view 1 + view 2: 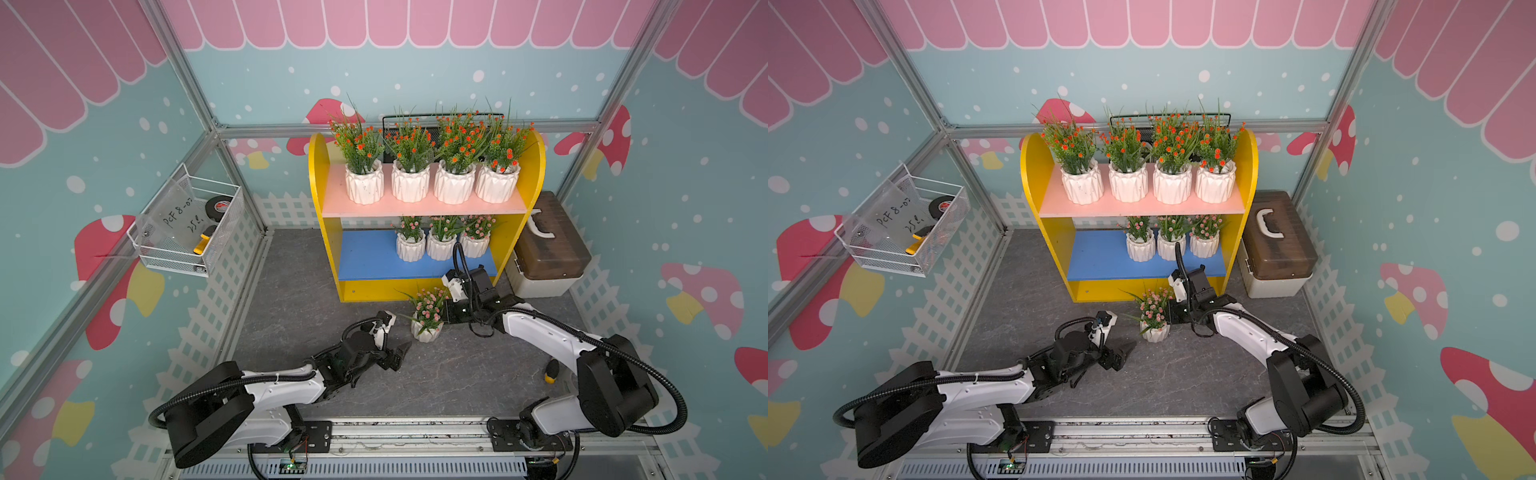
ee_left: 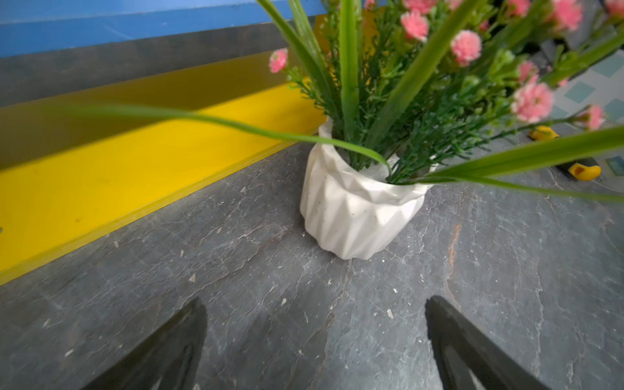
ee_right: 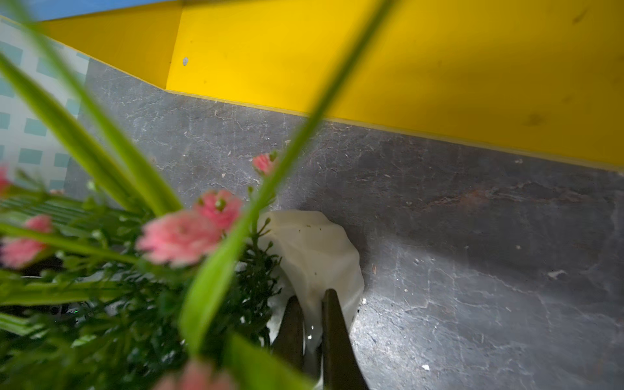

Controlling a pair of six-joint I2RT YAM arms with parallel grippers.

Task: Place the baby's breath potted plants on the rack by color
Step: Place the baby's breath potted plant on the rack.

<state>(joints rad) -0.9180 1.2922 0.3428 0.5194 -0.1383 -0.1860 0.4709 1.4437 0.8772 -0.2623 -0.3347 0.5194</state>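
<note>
The rack (image 1: 318, 174) (image 1: 1030, 174) stands at the back. Its pink upper board carries several orange-red baby's breath potted plants (image 1: 409, 166). Three pink ones (image 1: 440, 241) stand on the right part of the blue lower board. One more pink plant in a white ribbed pot (image 1: 426, 330) (image 1: 1154, 330) (image 2: 358, 209) (image 3: 317, 256) is held just above the grey floor in front of the rack. My right gripper (image 3: 312, 297) (image 1: 440, 318) is shut on that pot's rim, one finger inside and one outside. My left gripper (image 2: 315, 300) (image 1: 399, 353) is open and empty, a little short of the pot on its left.
A box with a brown lid (image 1: 548, 245) stands right of the rack. A white wire basket (image 1: 187, 224) hangs on the left wall. A black wire basket (image 1: 390, 124) is behind the rack. A yellow and black tool (image 1: 552, 371) lies by the right arm.
</note>
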